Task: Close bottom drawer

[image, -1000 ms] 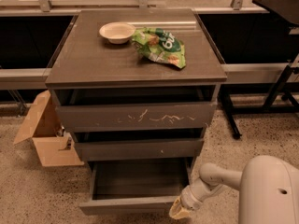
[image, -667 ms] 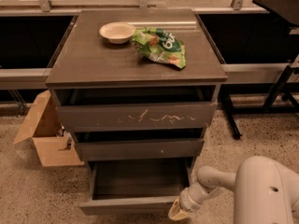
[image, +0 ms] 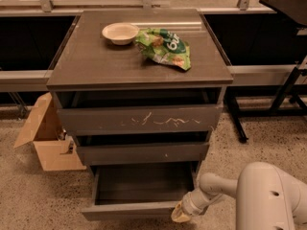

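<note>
Jaws by right corner of bottom drawer [image: 130,210].

A white bowl [image: 120,32] and green snack bag [image: 165,47] rest atop the cabinet [image: 96,66], a cardboard box [image: 45,138] beside it.

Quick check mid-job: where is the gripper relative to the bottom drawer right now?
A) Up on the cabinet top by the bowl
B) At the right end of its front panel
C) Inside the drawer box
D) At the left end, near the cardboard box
B: the gripper sits low at the right end of the front panel of the bottom drawer, which stands pulled out.
</note>
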You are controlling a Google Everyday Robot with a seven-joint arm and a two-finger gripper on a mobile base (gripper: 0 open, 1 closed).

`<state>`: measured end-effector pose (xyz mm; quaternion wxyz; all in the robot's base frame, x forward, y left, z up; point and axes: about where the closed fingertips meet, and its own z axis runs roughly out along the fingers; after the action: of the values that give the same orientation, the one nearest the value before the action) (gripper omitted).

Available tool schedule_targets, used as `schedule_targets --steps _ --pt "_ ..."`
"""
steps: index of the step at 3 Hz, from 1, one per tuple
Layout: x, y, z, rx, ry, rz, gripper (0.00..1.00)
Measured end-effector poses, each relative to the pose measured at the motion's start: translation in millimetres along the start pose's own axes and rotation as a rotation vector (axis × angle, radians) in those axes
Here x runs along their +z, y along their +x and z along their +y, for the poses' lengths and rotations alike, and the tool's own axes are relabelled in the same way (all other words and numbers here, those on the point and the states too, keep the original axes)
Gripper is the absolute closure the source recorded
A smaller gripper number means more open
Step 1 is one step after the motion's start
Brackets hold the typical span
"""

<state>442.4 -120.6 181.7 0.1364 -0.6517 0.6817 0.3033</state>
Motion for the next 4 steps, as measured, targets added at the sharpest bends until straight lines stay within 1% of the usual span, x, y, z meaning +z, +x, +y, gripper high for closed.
schedule_targets --steps 1,2,3,4 --pt "0 -1 -6 -0.007 0.021 0.002 0.54" --pt "2 -1 -26 -0.019 0.051 0.003 0.31" --pt "2 -1 -29 -0.021 0.056 0.003 0.01" --pt "-2 4 -50 -0.031 0.073 -0.003 0.00"
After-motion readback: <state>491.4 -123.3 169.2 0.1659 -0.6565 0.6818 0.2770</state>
